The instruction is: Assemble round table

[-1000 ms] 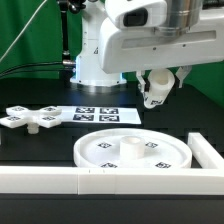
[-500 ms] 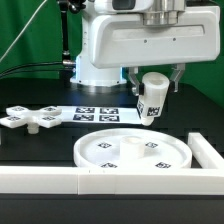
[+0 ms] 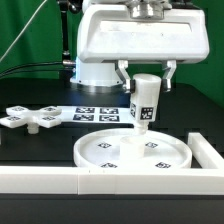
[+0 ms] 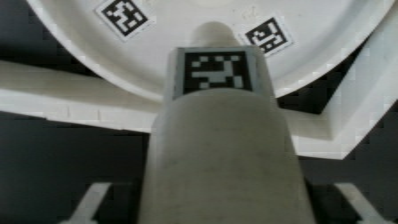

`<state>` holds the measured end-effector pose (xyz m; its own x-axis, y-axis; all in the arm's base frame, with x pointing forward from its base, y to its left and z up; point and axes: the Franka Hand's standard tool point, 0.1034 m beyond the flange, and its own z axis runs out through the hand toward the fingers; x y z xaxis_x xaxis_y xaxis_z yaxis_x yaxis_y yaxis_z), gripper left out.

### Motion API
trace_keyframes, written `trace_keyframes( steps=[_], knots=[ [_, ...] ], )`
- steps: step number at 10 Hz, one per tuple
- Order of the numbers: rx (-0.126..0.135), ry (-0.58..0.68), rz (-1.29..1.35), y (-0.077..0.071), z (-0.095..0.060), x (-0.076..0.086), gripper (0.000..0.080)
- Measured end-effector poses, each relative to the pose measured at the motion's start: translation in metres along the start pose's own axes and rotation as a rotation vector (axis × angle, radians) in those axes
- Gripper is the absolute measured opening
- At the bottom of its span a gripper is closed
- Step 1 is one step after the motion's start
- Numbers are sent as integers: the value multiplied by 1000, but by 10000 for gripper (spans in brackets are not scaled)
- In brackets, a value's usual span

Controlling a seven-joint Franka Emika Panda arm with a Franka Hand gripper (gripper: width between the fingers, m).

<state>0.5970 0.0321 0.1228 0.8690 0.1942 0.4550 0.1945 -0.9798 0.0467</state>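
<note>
My gripper (image 3: pixel 145 82) is shut on the short thick white post (image 3: pixel 144 103), which hangs upright with a square tag on its side. Its lower end sits just above the middle of the large rimmed round disc (image 3: pixel 105 150), which lies flat on the black table. In the wrist view the post (image 4: pixel 221 130) fills the middle, with the disc (image 4: pixel 178 30) and its tags beyond it. The flat cross-shaped piece (image 3: pixel 32 118) lies on the table at the exterior view's left.
The marker board (image 3: pixel 98 114) lies behind the disc. A long white border wall (image 3: pixel 60 180) runs along the front, with a corner (image 3: pixel 207 152) at the exterior view's right. The arm's white base (image 3: pixel 95 68) stands at the back.
The gripper has carried the post toward the exterior view's left and turned it from tilted to upright, bringing it over the disc's middle.
</note>
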Motion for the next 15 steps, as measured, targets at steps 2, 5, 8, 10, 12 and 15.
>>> trace_keyframes(
  steps=[2, 5, 8, 10, 12, 15],
  knots=[
    [-11, 27, -6, -3, -2, -15, 409],
    [-9, 11, -6, -4, -2, -27, 409],
    [-6, -4, -5, -5, 4, -34, 409],
    [-4, -12, -5, -6, 7, -38, 409],
    [-2, -23, -5, -7, 12, -43, 409],
    [-5, -13, -5, -8, 15, -45, 409]
  ],
)
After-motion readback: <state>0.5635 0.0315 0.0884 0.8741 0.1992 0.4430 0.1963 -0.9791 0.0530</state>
